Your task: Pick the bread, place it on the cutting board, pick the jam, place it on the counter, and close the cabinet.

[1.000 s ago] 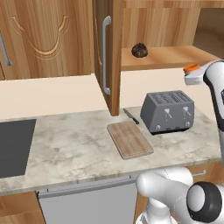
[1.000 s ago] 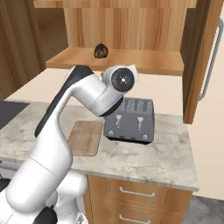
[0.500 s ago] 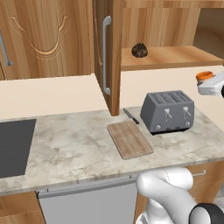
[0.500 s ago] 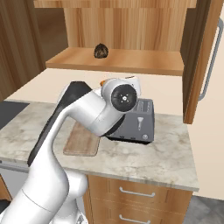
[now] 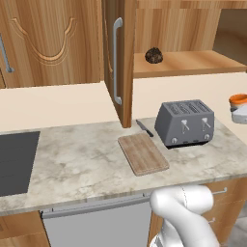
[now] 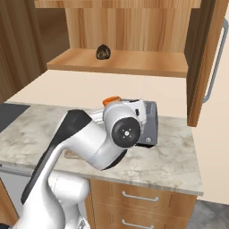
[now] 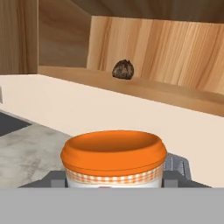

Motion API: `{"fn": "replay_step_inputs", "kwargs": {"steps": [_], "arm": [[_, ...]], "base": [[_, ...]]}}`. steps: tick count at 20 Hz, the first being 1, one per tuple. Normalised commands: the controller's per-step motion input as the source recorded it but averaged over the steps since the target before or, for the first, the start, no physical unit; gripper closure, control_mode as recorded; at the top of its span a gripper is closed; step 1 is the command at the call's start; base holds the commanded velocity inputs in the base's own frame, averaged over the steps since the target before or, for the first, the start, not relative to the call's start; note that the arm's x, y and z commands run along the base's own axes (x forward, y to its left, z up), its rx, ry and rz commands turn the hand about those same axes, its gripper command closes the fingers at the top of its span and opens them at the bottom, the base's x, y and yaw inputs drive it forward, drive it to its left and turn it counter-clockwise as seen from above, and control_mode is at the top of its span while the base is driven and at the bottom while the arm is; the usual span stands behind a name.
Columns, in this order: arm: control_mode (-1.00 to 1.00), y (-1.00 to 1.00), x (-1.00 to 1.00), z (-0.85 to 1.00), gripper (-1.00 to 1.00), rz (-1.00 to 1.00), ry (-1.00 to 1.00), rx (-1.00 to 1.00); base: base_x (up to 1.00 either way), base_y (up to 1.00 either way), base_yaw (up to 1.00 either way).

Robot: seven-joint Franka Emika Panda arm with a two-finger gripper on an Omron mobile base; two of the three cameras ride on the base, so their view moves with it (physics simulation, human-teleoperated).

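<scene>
The surface (image 5: 87, 164) is a long stretch of beige-grey marbled stone with a pale front edge, backed by a plain cream wall. A dark cooktop (image 5: 14, 161) is set into its left end. Near the middle, toward the front edge, lies the cutting board (image 5: 143, 153), flat and bare, with a small dark-handled knife (image 5: 144, 128) just behind it, pointing toward the back wall. A grey four-slot toaster (image 5: 186, 123) stands just right of the board, toward the right end of the surface.

Above, the cabinet (image 5: 116, 62) hangs open: its door stands edge-on with the long grey bar handle showing, and the second door (image 6: 210, 62) is swung out on the far right. To the left is a closed wooden door (image 5: 46, 41) with a carved curve. The bread (image 5: 154, 55) sits on the open cabinet's shelf (image 5: 193, 62), a dark lumpy ball near the left end of it, close to the back panel.

The jam (image 7: 113, 159) is up in the air beyond the toaster's right side, above the right end of the surface, an orange lid over a checked band. It sits right in front of the hand camera, at the claw (image 5: 240, 115). The fingers are clamped on the jar, since it hangs in the air and moves with the arm.

Below the surface are a grey appliance front (image 5: 96, 224) and wooden drawers (image 6: 138, 201) with bar pulls
</scene>
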Motion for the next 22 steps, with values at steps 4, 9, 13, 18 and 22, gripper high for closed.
{"fn": "replay_step_inputs", "kwargs": {"steps": [4, 9, 13, 18, 22], "arm": [[-1.0, -0.15, -0.23, -0.42, 1.0, -0.04, -0.06, 0.03], [-1.0, -0.28, 0.0, -0.32, 1.0, 0.0, 0.0, 0.1], [-1.0, -0.28, 0.0, -0.31, 1.0, 0.0, 0.0, 0.09], [-1.0, -0.22, 0.0, -0.29, 1.0, 0.0, 0.01, 0.07], [-1.0, -0.14, 0.0, -0.24, 1.0, -0.01, 0.04, 0.05]], "base": [[0.0, 0.0, 0.0], [0.0, 0.0, 0.0], [0.0, 0.0, 0.0], [0.0, 0.0, 0.0], [0.0, 0.0, 0.0]]}}
